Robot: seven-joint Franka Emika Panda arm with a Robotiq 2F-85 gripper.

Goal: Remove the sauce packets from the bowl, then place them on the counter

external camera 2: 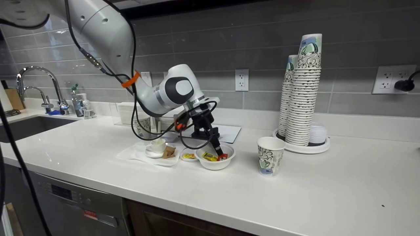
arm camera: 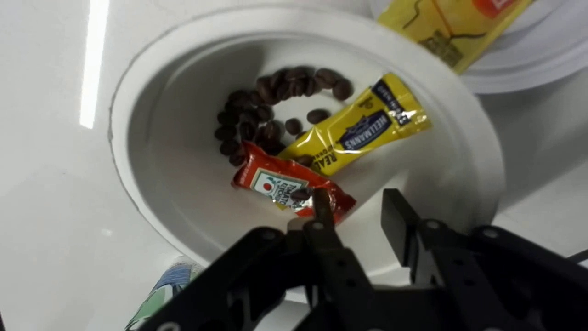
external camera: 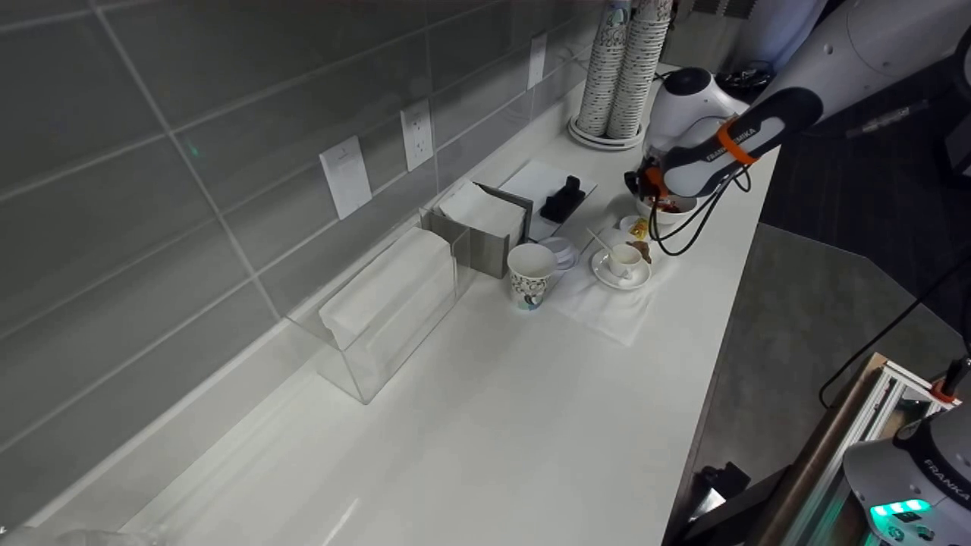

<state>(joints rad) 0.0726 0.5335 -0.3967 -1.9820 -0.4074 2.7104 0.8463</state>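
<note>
Pointing into the white bowl (arm camera: 294, 20), the gripper (arm camera: 357, 202) hangs, jaws apart, near a ketchup packet (arm camera: 281, 182) and Hellmann's packet (arm camera: 360, 128).

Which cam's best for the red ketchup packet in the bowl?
Wrist view: it looks down into the bowl, so the red ketchup packet shows large, label partly readable, though a bean and the tool cover bits. In an exterior view it's a small, unreadable red piece; in an exterior view, a reddish blur, possibly it.
</note>
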